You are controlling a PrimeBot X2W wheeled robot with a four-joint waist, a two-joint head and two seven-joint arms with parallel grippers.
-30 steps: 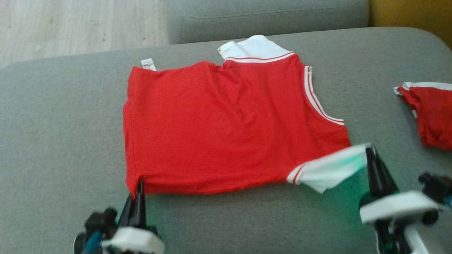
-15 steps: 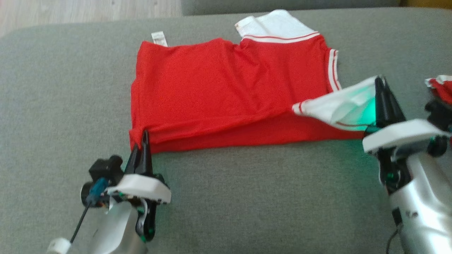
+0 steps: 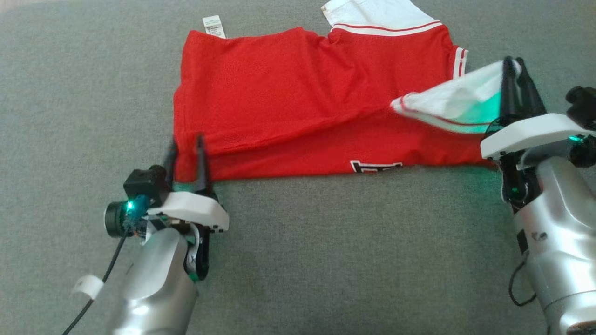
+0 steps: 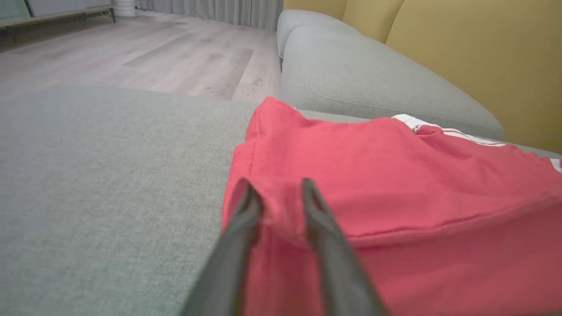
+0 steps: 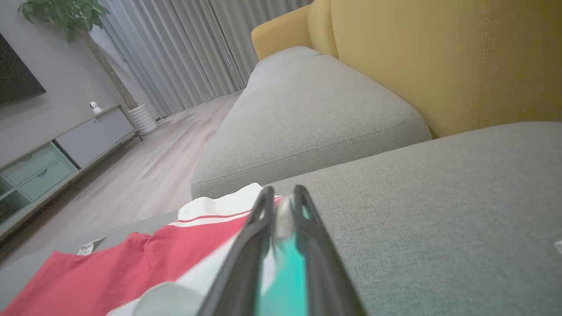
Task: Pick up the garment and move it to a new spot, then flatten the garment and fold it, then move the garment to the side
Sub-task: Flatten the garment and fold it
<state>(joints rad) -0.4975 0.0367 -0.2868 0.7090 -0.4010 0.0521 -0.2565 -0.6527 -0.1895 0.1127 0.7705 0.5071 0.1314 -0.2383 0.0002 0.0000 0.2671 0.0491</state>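
Note:
The red garment (image 3: pixel 298 88) lies on the grey cushion (image 3: pixel 326 256), its near part doubled over so a black-and-white print (image 3: pixel 375 166) shows at the near edge. Its white tag (image 3: pixel 213 25) sticks out at the far left, and one white sleeve (image 3: pixel 372 11) lies at the far side. My left gripper (image 3: pixel 186 142) is open, its fingers apart around the near-left hem corner (image 4: pixel 275 206). My right gripper (image 3: pixel 513 63) is starting to open around the other white sleeve (image 3: pixel 456 104), still lifted above the shirt's right side. In the right wrist view the white fabric (image 5: pixel 283 215) sits between the fingers.
A second grey seat cushion (image 5: pixel 307 114) lies beyond this one, with a yellow backrest (image 5: pixel 439 57) to its right. Wooden floor (image 4: pixel 131 57) runs past the cushion's far left edge. Bare grey cushion surrounds the shirt on the near side and on the left.
The head camera has tipped down and closer. Both grippers carried the near edge over the shirt toward the far side. The left gripper's fingers have opened; the right's are starting to open around the sleeve.

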